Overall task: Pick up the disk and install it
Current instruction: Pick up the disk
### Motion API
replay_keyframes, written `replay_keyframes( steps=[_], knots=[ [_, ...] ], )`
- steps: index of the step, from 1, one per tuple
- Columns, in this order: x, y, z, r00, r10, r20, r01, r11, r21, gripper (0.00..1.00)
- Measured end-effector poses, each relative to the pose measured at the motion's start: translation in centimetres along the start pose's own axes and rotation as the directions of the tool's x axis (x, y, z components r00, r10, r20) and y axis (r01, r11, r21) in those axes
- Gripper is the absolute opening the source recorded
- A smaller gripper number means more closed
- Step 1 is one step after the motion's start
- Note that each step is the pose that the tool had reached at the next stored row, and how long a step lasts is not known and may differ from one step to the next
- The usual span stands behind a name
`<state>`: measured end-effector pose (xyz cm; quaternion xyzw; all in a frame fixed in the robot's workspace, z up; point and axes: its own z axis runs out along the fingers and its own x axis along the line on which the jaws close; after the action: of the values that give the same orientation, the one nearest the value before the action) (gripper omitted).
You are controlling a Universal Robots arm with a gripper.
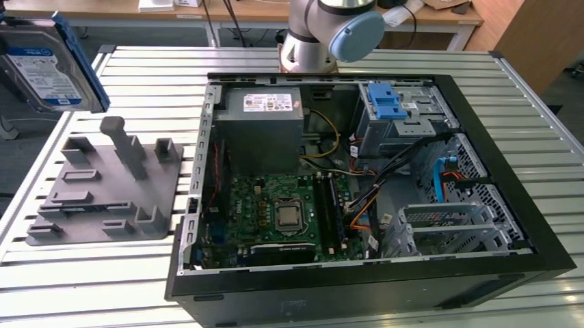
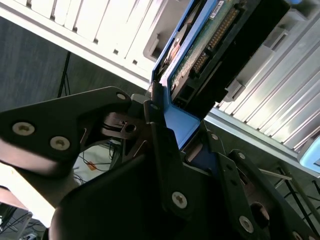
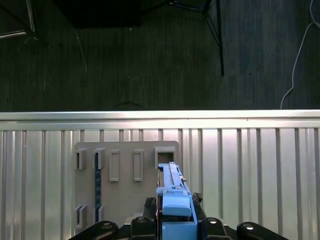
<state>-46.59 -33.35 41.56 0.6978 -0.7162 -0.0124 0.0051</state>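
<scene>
The disk (image 1: 50, 58), silver with a white-and-blue label and blue side rails, hangs in the air at the exterior view's upper left, above the table's edge and well clear of the grey holder (image 1: 105, 184). In the second wrist view my gripper (image 2: 182, 132) is shut on the disk (image 2: 200, 55), its black fingers (image 2: 157, 135) clamping the blue rail end. In the first wrist view the disk (image 3: 172, 197) stands edge-on between the gripper (image 3: 175, 227) fingers, over the grey holder (image 3: 125, 170).
An open computer case (image 1: 196, 205) lies on the slatted metal table (image 1: 91, 287), with a drive cage and blue latch (image 1: 388, 102) at its far right corner. The arm's base (image 1: 319, 34) stands behind the case. Dark floor lies beyond the table edge (image 3: 160, 117).
</scene>
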Motion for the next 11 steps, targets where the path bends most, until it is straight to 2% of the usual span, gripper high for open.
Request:
replay_keyframes(
  steps=[7, 11],
  knots=[
    [-0.02, 0.06, -2.49, 1.0000, 0.000, 0.0000, 0.000, 1.0000, 0.0000, 0.37],
    [-0.04, 0.10, -3.70, 1.0000, 0.000, 0.0001, 0.000, 1.0000, 0.0001, 0.37]
  ],
)
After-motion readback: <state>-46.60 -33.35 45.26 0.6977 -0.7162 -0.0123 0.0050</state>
